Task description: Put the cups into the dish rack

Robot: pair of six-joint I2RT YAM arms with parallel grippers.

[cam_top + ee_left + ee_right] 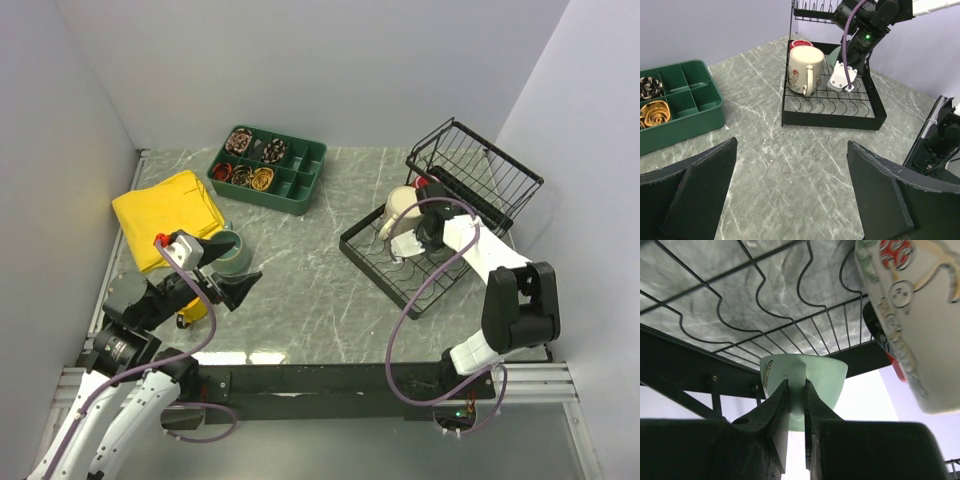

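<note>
The black wire dish rack stands at the right, also in the left wrist view. In it stand the cream mug and behind it the red mug. My right gripper is shut on the handle of the small pale teal mug, held low over the rack's slotted base. My left gripper is open and empty over bare table, beside the grey-green mug. A yellow bit shows under the left arm; I cannot tell if it is the yellow mug.
A dark green compartment tray with small items stands at the back. A yellow cloth lies at the left. The rack's raised basket end is at the far right by the wall.
</note>
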